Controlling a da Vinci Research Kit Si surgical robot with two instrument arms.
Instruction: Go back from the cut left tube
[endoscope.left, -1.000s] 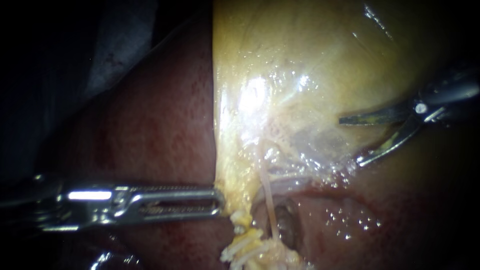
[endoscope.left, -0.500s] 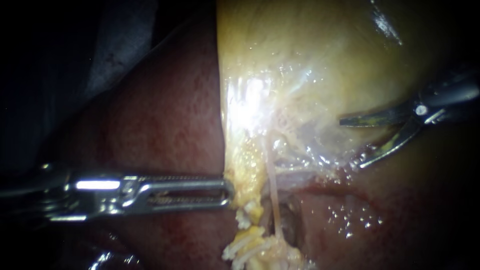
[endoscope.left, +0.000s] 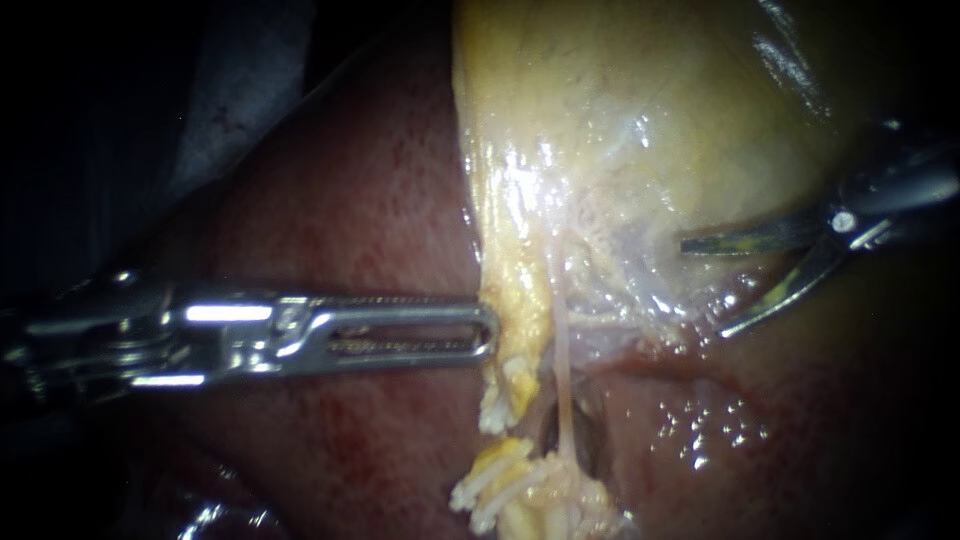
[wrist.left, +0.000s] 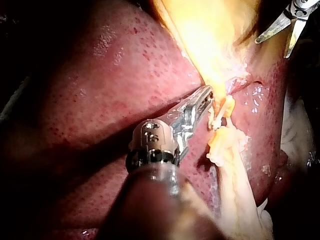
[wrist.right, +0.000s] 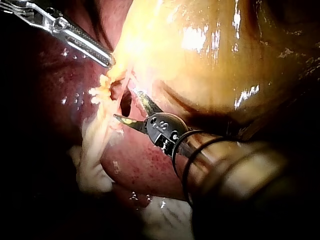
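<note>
The cut left tube (endoscope.left: 505, 392) lies parted below the gallbladder (endoscope.left: 640, 110). One yellow, white-fringed stump hangs from the gallbladder's edge and the other sits lower, with a dark gap between them. A thin tube (endoscope.left: 562, 370) runs uncut just beside them. The left instrument (endoscope.left: 487, 330) touches the upper stump, its pincer clenched on the gallbladder's yellow fringe. The right instrument (endoscope.left: 700, 287) is the one to withdraw. Its bladed pincer is spread and empty, and it lies right of the stumps over the liver (endoscope.left: 350, 200). Its way out probably runs rightward along its own shaft.

Wet glossy gallbladder (endoscope.left: 640, 110), shiny metal jaws
</note>
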